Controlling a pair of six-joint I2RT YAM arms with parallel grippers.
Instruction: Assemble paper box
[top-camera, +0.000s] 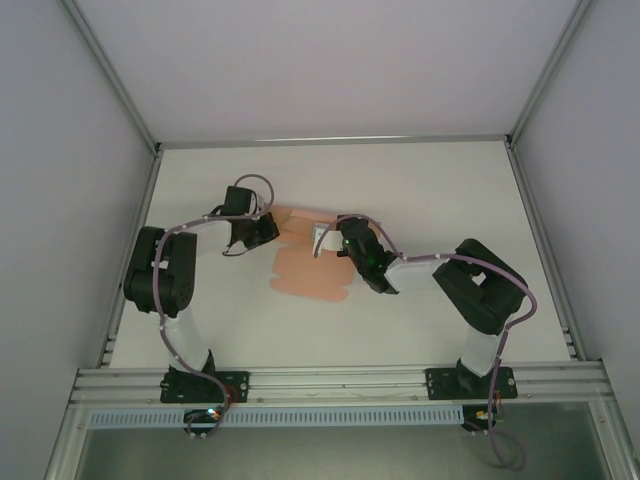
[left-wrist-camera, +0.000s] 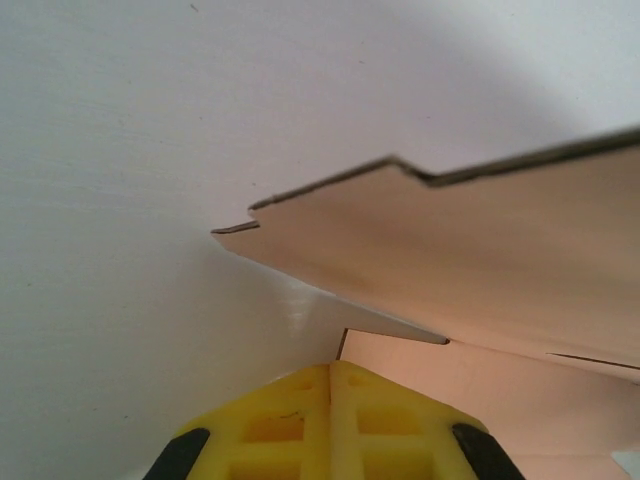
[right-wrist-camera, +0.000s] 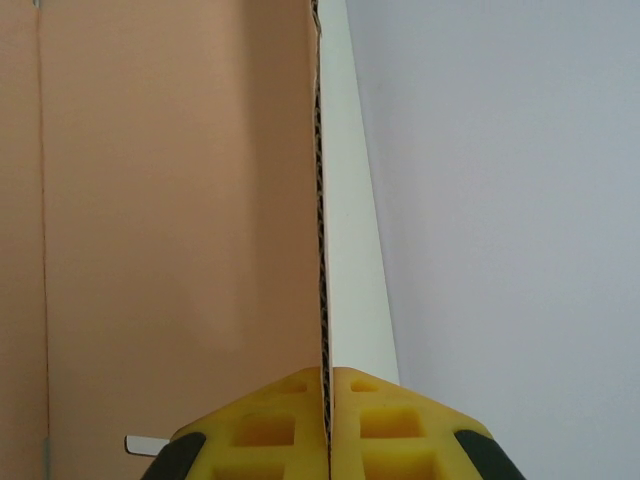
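R gripper (right-wrist-camera: 328, 380) clamps paper box (right-wrist-camera: 180, 200) edge; L gripper (left-wrist-camera: 330, 372) shut tight by its raised flap (left-wrist-camera: 480, 250).

White table (top-camera: 420, 180), matte; grey walls (top-camera: 60, 150) on 3 sides; alu rail (top-camera: 340, 380) at near edge w/ slotted cable duct (top-camera: 330, 415) just beside.

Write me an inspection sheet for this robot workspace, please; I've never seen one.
Surface: white table, no marks seen.
Job's things: salmon-pink die-cut card sheet, mostly flat, one flap lifted.
Clutter: nothing seen.
Grippers: left gripper shut at the sheet's edge, grip unclear; right gripper shut on a raised card edge.
Cables: thin purplish cables looped along both arms.
Surroundings: plain pale walls, aluminium frame.
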